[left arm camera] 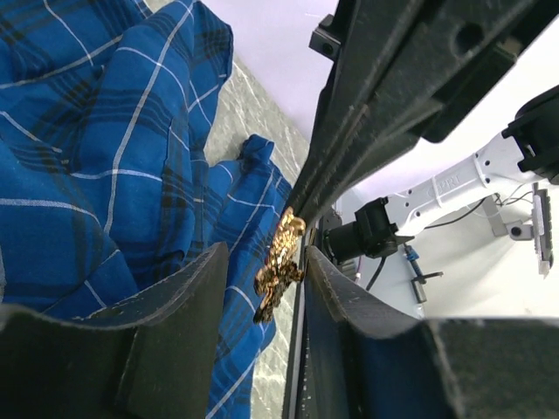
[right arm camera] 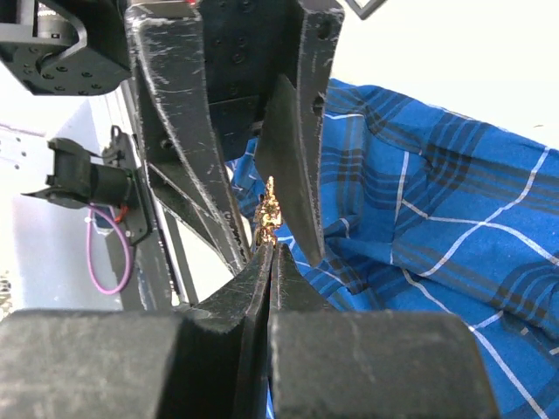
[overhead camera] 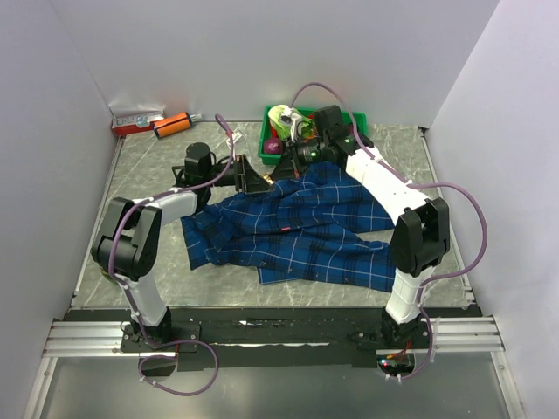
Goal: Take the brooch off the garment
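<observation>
The brooch, a tiny gold ornament, is held above the upper edge of the garment, a dark blue plaid shirt spread over the table. My right gripper is shut with the brooch pinched at its very tips. My left gripper is open and straddles the brooch, one finger standing clear of it and the other close against it. From above, both grippers meet near the shirt's top left corner, the left gripper coming from the left and the right gripper from the right. The brooch is no longer pinned to the cloth.
A green bin with several small items stands at the back, just behind the right wrist. An orange tube and a white box lie in the back left corner. White walls enclose the marbled table.
</observation>
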Controlling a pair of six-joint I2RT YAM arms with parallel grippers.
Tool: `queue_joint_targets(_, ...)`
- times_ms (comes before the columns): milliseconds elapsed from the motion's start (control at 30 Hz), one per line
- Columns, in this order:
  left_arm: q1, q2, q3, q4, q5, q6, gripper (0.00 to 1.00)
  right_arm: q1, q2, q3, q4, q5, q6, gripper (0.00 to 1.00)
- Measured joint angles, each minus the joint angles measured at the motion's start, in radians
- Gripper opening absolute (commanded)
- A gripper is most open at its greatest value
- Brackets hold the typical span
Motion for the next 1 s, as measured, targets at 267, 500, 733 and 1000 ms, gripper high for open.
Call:
queue_joint_targets(267, 0.004, 0.007, 0.004, 0.025, -0.001, -0.047, 0.47, 0.005, 0.000, 0.000, -0.013, 0.020, -0.032, 0.00)
queue_joint_targets(500, 0.022, 0.007, 0.006, 0.008, -0.009, -0.046, 0.40, 0.006, 0.000, 0.000, -0.014, 0.026, -0.043, 0.00)
queue_joint_targets(733, 0.028, 0.007, 0.011, -0.014, -0.017, -0.046, 0.34, 0.006, 0.000, 0.000, -0.014, 0.043, -0.051, 0.00)
queue_joint_targets(1000, 0.031, 0.009, 0.023, -0.019, -0.003, -0.066, 0.13, 0.006, 0.000, 0.000, -0.014, 0.046, -0.073, 0.00)
